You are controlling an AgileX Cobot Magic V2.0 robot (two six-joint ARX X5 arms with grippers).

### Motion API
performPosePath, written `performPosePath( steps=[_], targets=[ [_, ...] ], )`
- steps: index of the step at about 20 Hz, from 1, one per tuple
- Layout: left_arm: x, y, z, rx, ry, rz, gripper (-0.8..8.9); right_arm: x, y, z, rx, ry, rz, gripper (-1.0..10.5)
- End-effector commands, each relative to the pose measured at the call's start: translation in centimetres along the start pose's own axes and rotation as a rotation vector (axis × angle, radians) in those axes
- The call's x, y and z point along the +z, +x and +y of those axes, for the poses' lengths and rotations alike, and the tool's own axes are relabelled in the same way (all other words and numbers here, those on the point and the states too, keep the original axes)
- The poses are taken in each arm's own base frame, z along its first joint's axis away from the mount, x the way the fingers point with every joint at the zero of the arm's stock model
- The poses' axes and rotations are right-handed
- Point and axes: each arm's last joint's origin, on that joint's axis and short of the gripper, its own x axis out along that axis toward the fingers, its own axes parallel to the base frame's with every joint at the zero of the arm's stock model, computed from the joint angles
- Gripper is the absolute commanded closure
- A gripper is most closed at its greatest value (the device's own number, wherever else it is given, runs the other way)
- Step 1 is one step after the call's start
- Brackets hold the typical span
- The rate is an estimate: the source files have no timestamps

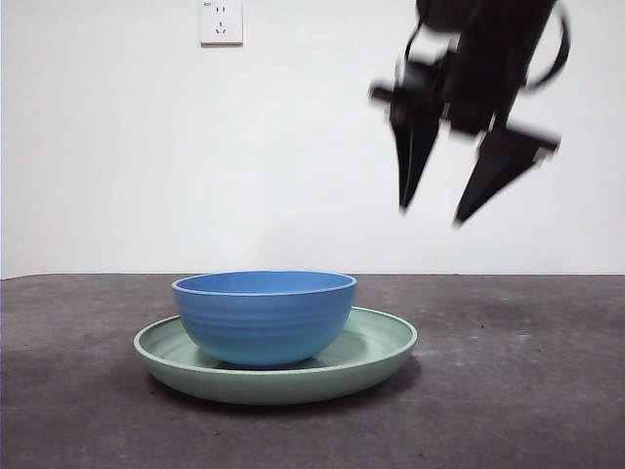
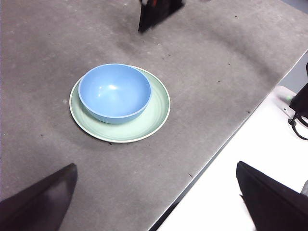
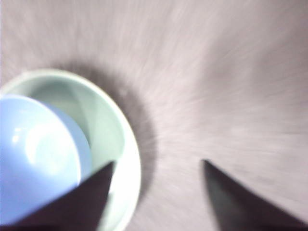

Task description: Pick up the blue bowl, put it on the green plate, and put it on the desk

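The blue bowl (image 1: 264, 316) sits upright inside the green plate (image 1: 376, 354), which lies on the dark desk (image 1: 508, 391). Both also show in the left wrist view, bowl (image 2: 114, 91) on plate (image 2: 156, 108), and blurred in the right wrist view, bowl (image 3: 33, 159) on plate (image 3: 108, 125). My right gripper (image 1: 432, 217) hangs open and empty in the air above and to the right of the plate; its own view (image 3: 158, 166) is smeared by motion. My left gripper (image 2: 156, 171) is open and empty, high and well back from the plate.
A white wall with a socket (image 1: 222, 21) stands behind the desk. The left wrist view shows the desk's edge and a white surface (image 2: 240, 168) beside it, and the other arm's dark tip (image 2: 154, 12) beyond the plate.
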Motion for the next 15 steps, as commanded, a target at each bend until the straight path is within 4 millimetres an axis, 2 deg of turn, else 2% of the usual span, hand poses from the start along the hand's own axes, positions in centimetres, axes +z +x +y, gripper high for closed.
performPosePath(
  steps=[1, 4, 6, 9, 12, 15],
  targets=[
    [0.2, -0.1, 0.0, -0.005, 0.013, -0.012, 2.83, -0.2, -2.9, 0.3, -0.039, -0.045, -0.048, 4.3],
    [0.2, -0.1, 0.0, -0.005, 0.008, -0.007, 2.83, -2.1, -6.9, 0.2, -0.107, -0.071, -0.072, 4.2],
    [0.2, -0.1, 0.0, -0.005, -0.001, -0.005, 2.83, -3.7, -9.1, 0.1, -0.159, -0.082, -0.076, 4.2],
    [0.3, -0.1, 0.0, -0.006, -0.027, -0.021, 2.83, -6.3, -11.8, 0.3, -0.144, -0.108, -0.123, 4.1],
    [0.4, -0.1, 0.0, -0.006, -0.045, -0.028, 2.83, -10.0, -12.9, 0.3, -0.096, -0.161, -0.177, 4.1],
    [0.4, -0.1, 0.0, -0.006, -0.048, -0.028, 2.83, -13.8, -12.6, -0.4, -0.049, -0.208, -0.215, 4.1]
  ],
)
